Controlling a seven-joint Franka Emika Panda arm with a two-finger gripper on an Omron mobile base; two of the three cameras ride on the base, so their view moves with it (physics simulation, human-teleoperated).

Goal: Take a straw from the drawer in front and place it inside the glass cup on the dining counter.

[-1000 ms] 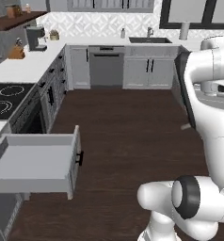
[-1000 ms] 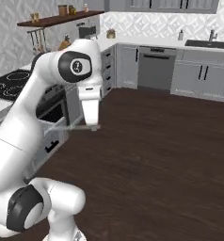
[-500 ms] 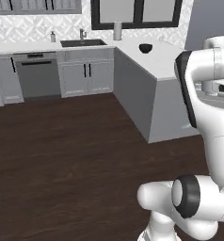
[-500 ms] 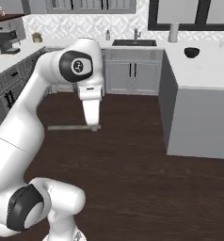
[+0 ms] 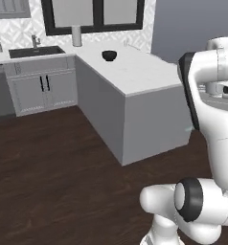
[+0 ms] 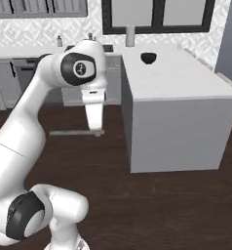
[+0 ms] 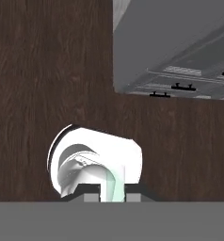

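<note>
My gripper hangs from the raised arm over the dark wood floor, left of the dining counter. It is shut on the straw, a thin pale rod that sticks out level to the left. In the hand view the straw shows pale green between the fingertips. The dining counter is a white marble slab with plain pale sides. The glass cup is too faint to make out on it. The drawer is out of view.
A dark bowl and a white paper-towel roll stand at the counter's far end. Grey cabinets with a sink run along the back wall. Open wood floor lies between me and the counter.
The whole picture has swung from the stove and open drawer to the dining counter, so the base has turned. The arm keeps its pose with the straw in the gripper.
</note>
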